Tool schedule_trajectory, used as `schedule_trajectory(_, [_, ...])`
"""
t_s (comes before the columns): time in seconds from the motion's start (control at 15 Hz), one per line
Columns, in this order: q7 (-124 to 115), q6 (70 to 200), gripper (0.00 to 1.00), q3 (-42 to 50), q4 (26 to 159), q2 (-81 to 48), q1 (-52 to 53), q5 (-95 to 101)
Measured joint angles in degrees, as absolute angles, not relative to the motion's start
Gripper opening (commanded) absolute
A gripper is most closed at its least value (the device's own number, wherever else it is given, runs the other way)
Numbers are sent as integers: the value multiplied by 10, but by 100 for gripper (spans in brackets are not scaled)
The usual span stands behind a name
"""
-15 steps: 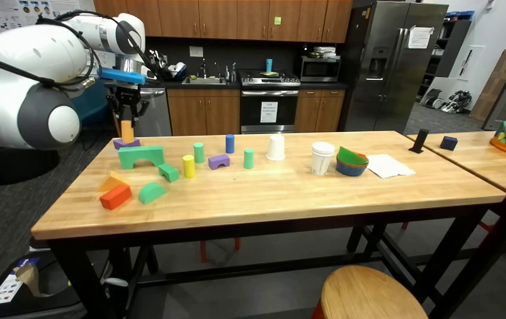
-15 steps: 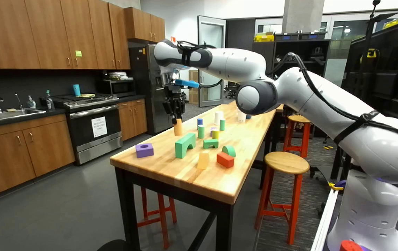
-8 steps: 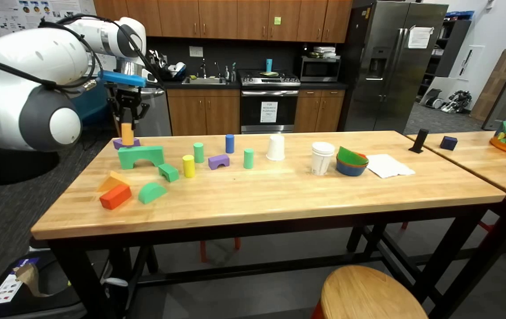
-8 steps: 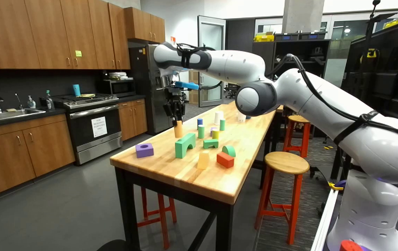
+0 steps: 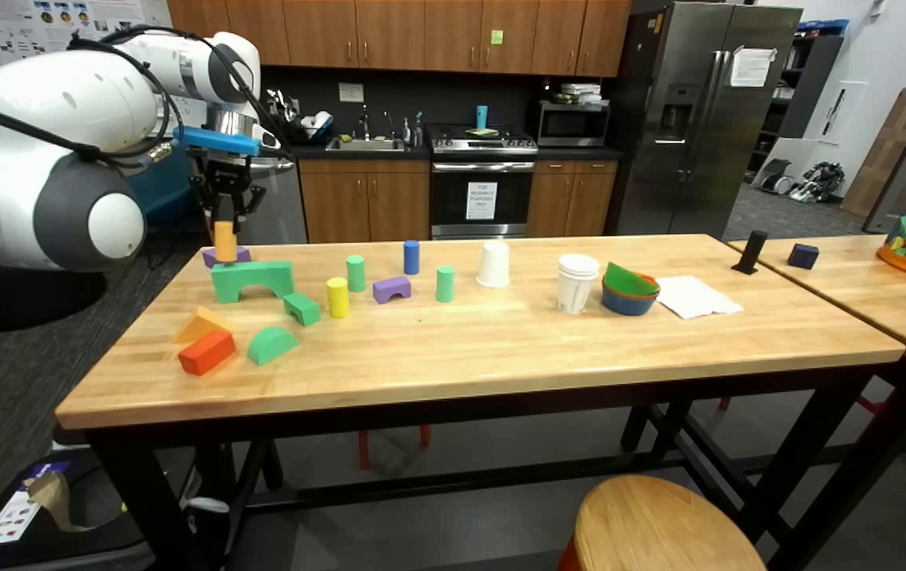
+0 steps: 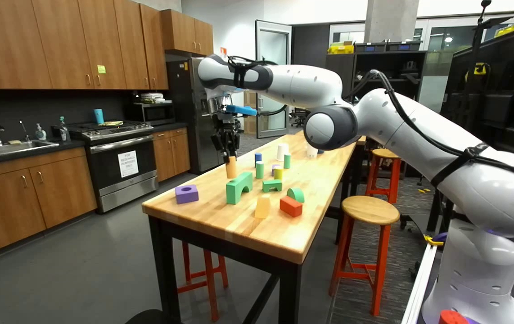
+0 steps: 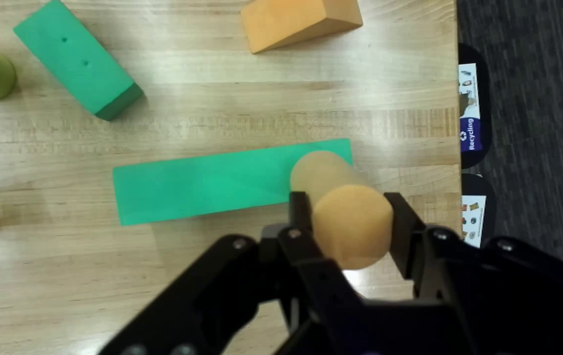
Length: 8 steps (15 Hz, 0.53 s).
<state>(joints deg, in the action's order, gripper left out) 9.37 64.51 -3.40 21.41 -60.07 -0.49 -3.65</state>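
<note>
My gripper is shut on an orange cylinder, its pads pressing both sides near the upper end. The cylinder hangs roughly upright in both exterior views. In the wrist view its lower end overlaps one end of the long green arch block; whether they touch I cannot tell. That arch stands on the table in both exterior views. A purple block with a round hole lies near the table corner; in an exterior view the cylinder partly covers this purple block.
On the table stand a small green arch, a yellow cylinder, an orange wedge, a red block and a green half-round. Farther along are paper cups and bowls. A table edge runs close by.
The gripper has come down slightly with the orange cylinder in its grip, and shifted a little sideways. The other blocks have not moved.
</note>
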Motion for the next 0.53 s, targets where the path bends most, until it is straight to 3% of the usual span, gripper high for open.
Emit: schedule_trajectory(0.53, [94, 645, 15, -34, 212, -600, 1, -36])
